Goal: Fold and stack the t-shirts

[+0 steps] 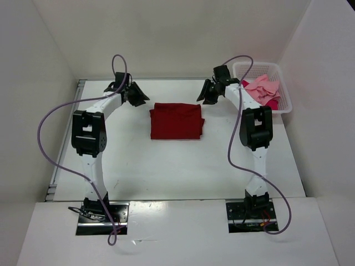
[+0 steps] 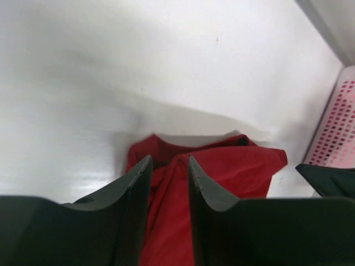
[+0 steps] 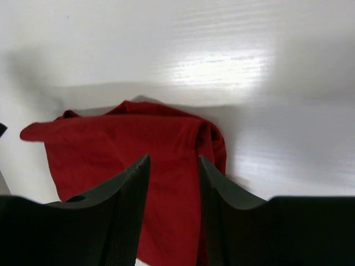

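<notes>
Between the left gripper [image 1: 135, 95] and the right gripper [image 1: 208, 92], the dark red t-shirt [image 1: 176, 121] lies folded into a flat rectangle on the white table [image 1: 166, 166], slightly nearer the arm bases than either set of fingers and touching neither.

Left wrist view: the left gripper [image 2: 169, 160] has its jaws partly parted with nothing between them. The dark red t-shirt [image 2: 227, 166] shows below and just beyond the fingertips.

Right wrist view: the right gripper [image 3: 173, 159] is likewise partly parted and holds nothing, and the same shirt [image 3: 122, 144] lies under and ahead of it.

Just outboard of the right gripper stands the white mesh basket [image 1: 259, 66], holding the crumpled light pink t-shirt [image 1: 262, 87] and, beneath it, the crimson-pink t-shirt [image 1: 273, 103]. The basket wall [image 2: 338, 127] appears at the right edge of the left wrist view.
</notes>
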You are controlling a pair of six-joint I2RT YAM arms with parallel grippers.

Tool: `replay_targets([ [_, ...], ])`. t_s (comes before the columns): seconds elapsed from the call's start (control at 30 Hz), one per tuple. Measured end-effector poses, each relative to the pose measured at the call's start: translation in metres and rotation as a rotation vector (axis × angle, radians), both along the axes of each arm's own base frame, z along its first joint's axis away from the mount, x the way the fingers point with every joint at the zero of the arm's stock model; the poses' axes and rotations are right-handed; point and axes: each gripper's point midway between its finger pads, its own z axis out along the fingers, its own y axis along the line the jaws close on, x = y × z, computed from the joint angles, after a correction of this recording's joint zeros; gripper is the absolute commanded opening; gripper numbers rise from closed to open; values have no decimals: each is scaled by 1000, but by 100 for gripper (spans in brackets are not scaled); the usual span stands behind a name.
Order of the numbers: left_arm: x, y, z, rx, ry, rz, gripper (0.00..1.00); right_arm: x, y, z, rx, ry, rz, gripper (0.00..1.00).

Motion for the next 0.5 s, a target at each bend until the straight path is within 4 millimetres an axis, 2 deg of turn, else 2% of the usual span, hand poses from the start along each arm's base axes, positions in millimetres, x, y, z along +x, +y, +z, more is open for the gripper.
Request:
replay_targets([
  [0.07,-9,8,13,1,-22,26,41,-9,-4,6,-7,-7,-3,32],
  [0.1,-16,8,21,4,-38,27,41,-22,-6,9,-8,-3,-2,17],
  [0.13,-22,5,29,3,-49,19,41,-34,-7,12,-9,5,5,12],
  [0.2,-35,-14,46,-8,-92,-24,41,-58,-4,21,10,10,17,5],
  [0.27,-53,-45,53,-30,-122,-100,41,-78,6,27,34,16,49,3],
  [0.33,-77,-74,40,-44,-108,-179,41,-95,24,25,55,18,97,1],
  [0.4,-104,-93,13,-44,-52,-251,41,-112,41,16,72,44,147,0],
  [0.5,-130,-89,-33,-30,67,-266,41,-130,55,-4,83,94,190,0],
])
